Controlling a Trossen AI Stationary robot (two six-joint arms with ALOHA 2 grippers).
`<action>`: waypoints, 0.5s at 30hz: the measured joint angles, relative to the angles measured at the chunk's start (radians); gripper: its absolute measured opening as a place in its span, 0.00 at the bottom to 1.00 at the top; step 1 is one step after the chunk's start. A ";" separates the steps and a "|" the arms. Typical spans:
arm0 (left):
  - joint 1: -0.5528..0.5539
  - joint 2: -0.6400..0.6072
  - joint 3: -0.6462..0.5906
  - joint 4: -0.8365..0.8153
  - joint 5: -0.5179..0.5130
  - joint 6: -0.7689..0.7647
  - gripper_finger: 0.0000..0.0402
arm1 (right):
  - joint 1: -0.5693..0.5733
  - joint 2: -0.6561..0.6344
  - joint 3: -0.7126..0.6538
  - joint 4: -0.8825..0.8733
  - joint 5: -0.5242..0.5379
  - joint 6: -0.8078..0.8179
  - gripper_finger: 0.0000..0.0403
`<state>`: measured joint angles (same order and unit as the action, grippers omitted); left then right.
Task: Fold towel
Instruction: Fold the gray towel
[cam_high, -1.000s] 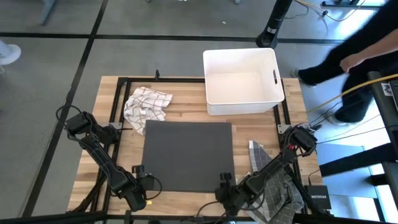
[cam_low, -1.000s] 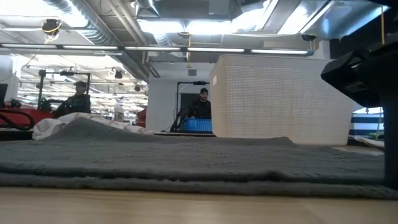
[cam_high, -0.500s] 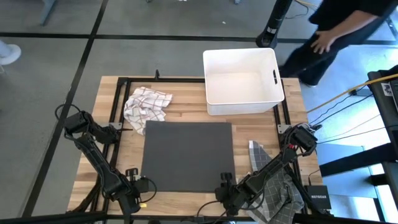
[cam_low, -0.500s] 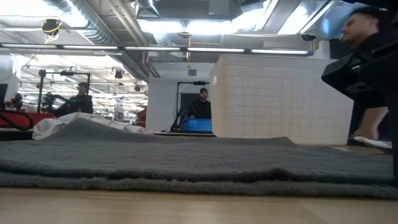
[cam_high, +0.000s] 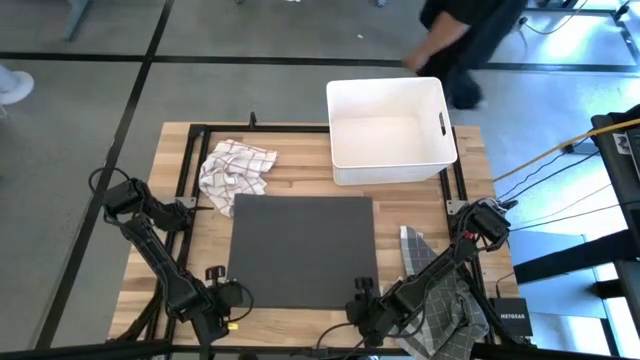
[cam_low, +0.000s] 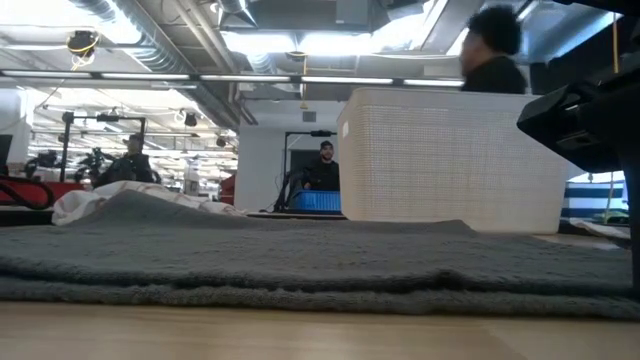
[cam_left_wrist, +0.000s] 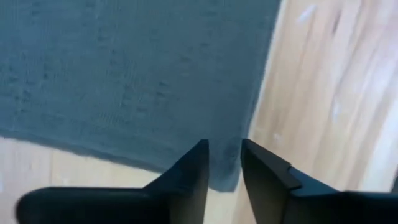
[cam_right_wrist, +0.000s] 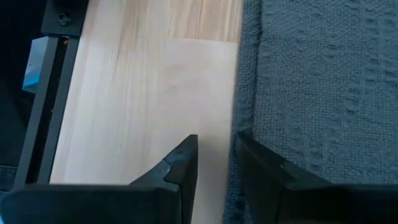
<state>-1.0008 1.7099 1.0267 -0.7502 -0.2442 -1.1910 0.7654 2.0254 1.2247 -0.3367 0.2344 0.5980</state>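
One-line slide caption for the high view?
Both grippers, left gripper and right gripper, open at the near corners of the flat grey towel.

A person in dark clothing is motion-blurred and cut off by the high view's top edge, while a checked grey cloth is partly hidden beneath the right arm.

Grey towel: nubbly matt terry cloth; table: smooth pale wood; white bin: smooth plastic, sides finely textured
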 joint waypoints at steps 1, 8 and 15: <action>-0.005 0.005 0.000 -0.004 0.001 -0.002 0.24 | 0.000 0.000 0.000 -0.001 0.000 0.000 0.27; -0.014 0.049 0.000 -0.001 0.002 0.037 0.28 | 0.001 0.001 -0.001 0.003 0.010 0.000 0.27; -0.014 0.049 0.000 -0.003 0.012 0.047 0.21 | 0.001 0.002 -0.001 0.004 0.017 0.000 0.27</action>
<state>-1.0145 1.7592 1.0264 -0.7536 -0.2321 -1.1439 0.7662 2.0270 1.2236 -0.3328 0.2517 0.5976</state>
